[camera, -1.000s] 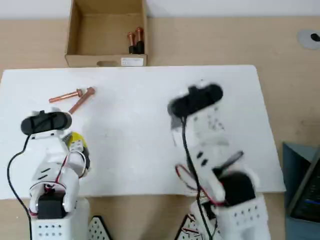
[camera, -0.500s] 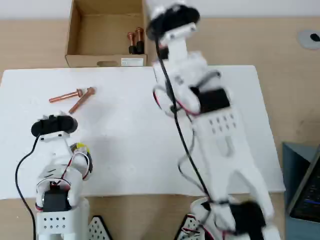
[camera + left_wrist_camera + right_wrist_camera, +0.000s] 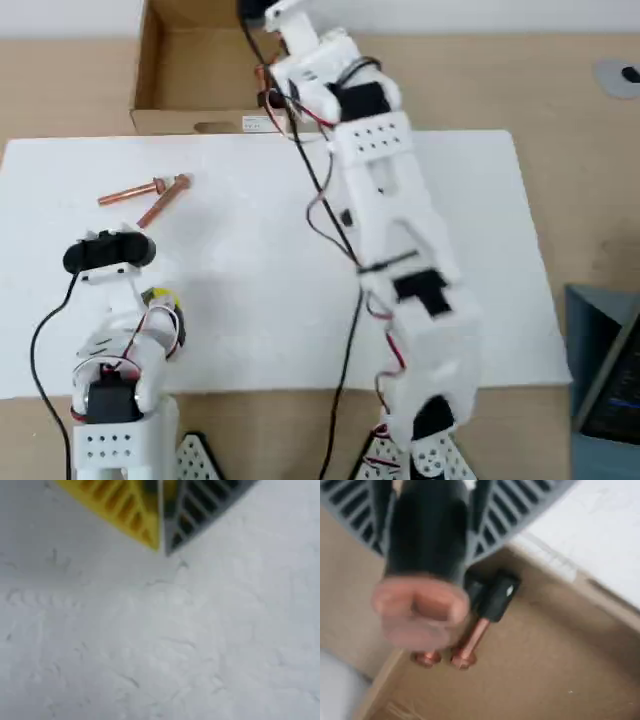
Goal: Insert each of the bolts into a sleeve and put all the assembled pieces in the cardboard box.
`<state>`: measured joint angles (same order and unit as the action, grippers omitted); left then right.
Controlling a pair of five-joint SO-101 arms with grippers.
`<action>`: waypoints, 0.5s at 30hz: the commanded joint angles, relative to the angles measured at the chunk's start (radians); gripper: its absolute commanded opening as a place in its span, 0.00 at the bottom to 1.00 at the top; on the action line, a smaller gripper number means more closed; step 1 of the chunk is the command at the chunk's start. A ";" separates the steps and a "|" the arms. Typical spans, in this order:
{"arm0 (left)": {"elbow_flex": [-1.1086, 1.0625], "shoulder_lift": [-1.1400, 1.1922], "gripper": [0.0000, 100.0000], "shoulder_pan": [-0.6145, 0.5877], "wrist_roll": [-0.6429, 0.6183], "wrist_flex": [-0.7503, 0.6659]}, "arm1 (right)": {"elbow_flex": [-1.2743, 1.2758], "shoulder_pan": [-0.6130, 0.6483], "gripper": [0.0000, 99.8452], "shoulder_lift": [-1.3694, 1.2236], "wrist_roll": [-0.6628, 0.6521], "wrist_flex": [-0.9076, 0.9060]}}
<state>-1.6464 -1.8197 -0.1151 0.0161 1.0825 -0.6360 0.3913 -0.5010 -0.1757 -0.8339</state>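
Copper bolt (image 3: 420,614) in black sleeve (image 3: 427,532), gripped by right end effector (image 3: 427,555)

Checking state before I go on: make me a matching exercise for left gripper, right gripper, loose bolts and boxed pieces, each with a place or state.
1 left gripper
2 right gripper
3 loose bolts
4 boxed pieces

a lying in the box
b shut, above the mat
c shut on a piece
d lying on the mat

Pairs: 1b, 2c, 3d, 4a
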 commanded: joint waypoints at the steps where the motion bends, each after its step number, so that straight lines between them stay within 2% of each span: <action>1: 0.006 -0.004 0.00 -0.006 0.005 -0.006 | -0.274 0.035 0.01 -0.148 -0.077 0.034; 9: 0.006 -0.004 0.00 -0.006 0.005 -0.006 | -0.674 0.102 0.01 -0.524 -0.221 0.034; 15: 0.006 -0.004 0.00 -0.006 0.005 -0.006 | -0.885 0.114 0.01 -0.734 -0.308 0.026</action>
<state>-1.6464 -1.8197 -0.1151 0.0161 1.0825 -1.3709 0.4941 -1.2068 -0.4503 -0.8339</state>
